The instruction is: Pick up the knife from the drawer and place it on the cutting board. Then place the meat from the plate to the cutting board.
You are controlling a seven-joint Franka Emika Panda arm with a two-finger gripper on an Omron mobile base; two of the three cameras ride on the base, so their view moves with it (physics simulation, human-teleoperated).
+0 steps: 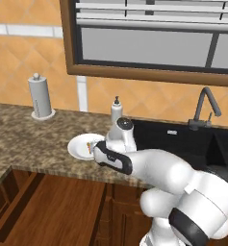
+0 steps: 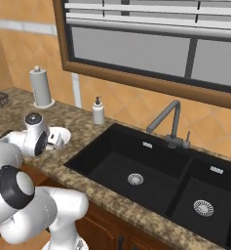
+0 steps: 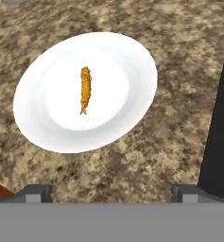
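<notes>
Speckled brown granite made up the counter in the left base view, and on it sat the plate, white and round, just left of the arm's wrist, which covered its right edge. A hint of orange, the meat, showed on the plate right at the wrist. Behind stood a paper towel holder near the wall and a soap dispenser beside the black sink, with a grey faucet further right. At lower left the drawer stood pulled open; its inside was hard to make out.

From the right base view, the wrist hung over the plate, whose rim peeked out to its right. The soap dispenser stood between plate and sink.

Looking down through the hand view, the plate lay on the granite with the meat, a thin orange-brown strip, resting lengthwise near its centre. The gripper hovered above the plate's near edge, its fingertips spread wide apart and touching nothing.
</notes>
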